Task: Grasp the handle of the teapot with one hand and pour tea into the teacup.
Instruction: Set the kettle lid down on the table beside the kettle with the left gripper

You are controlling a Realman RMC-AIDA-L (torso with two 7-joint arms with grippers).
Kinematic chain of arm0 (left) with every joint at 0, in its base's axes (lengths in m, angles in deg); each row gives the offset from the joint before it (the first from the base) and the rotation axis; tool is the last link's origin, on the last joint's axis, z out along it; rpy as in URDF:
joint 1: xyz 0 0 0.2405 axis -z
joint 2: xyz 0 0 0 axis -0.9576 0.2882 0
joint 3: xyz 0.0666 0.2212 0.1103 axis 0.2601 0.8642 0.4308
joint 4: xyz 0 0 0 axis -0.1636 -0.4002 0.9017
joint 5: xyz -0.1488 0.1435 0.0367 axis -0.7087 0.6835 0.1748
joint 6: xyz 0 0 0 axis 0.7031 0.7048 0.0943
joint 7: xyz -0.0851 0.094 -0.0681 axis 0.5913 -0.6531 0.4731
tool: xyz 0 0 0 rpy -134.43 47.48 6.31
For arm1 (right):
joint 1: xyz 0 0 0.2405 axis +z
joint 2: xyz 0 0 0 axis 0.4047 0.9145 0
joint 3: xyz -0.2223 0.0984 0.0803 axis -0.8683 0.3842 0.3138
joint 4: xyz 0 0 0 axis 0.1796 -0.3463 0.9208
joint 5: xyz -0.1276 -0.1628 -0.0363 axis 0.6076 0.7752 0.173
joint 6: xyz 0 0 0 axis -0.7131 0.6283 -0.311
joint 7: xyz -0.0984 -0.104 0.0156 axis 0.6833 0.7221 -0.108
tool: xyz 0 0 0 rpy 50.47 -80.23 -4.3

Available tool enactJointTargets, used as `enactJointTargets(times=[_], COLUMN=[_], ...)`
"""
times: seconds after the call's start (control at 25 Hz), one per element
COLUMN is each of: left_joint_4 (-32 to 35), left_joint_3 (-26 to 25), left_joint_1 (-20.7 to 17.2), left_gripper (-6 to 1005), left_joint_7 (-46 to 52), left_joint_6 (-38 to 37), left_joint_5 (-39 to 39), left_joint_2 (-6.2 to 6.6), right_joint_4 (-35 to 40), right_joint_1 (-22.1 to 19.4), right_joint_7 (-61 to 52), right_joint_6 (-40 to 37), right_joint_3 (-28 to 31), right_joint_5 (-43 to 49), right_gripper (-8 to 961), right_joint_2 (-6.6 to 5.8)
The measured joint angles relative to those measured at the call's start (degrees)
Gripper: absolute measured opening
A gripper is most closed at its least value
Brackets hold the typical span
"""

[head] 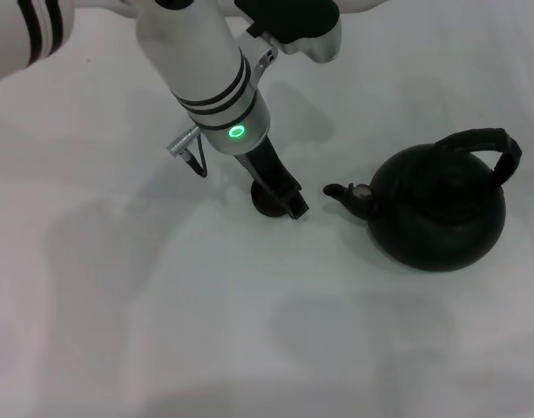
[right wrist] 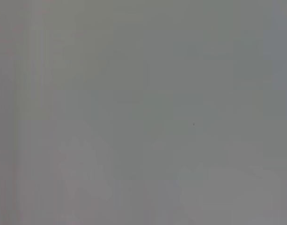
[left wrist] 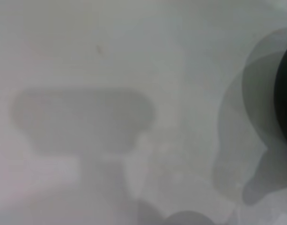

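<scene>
The teapot (head: 436, 213) stands on the white table at the right of the head view. It is round and matte black, its spout (head: 343, 191) points left, and its arched handle (head: 489, 144) is free. The small dark teacup (head: 265, 202) sits just left of the spout, partly hidden behind my left gripper (head: 293, 207), which reaches down from the upper left right at the cup. No tea shows. A dark curved edge (left wrist: 286, 93) at the side of the left wrist view is the teapot's body. My right gripper is out of view, and its wrist view shows only bare table.
The white tabletop (head: 162, 331) stretches to the front and left of the cup and pot. My left arm's white forearm (head: 210, 70) with a green light crosses the upper middle of the head view.
</scene>
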Motion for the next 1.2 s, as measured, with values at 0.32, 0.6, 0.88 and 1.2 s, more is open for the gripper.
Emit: enactJointTargets(times=[0.32, 0.6, 0.88, 1.2], left_joint_4=[1.91, 8.34, 14.55, 27.41], left_joint_3=[0.0, -1.92, -5.85, -10.0], left_joint_1=[-1.17, -5.13, -10.27, -18.49], left_gripper=[781, 784, 785, 785], left_joint_7=[0.17, 0.36, 1.44, -1.0], left_joint_6=[0.14, 3.63, 6.21, 8.38], left_joint_5=[0.09, 4.6, 11.59, 13.42], left_joint_2=[0.12, 0.6, 0.62, 0.79], right_joint_4=[-0.09, -0.09, -0.09, 0.44], right_joint_1=[-0.03, -0.21, -0.46, -0.47], right_joint_7=[-0.06, -0.06, -0.12, -0.32], right_joint_6=[-0.07, -0.06, -0.07, -0.07], right_joint_3=[0.0, 0.0, -0.01, -0.09], right_joint_5=[0.06, 0.09, 0.09, 0.09], right_gripper=[875, 875, 875, 876], right_joint_2=[0.0, 0.0, 0.0, -0.01])
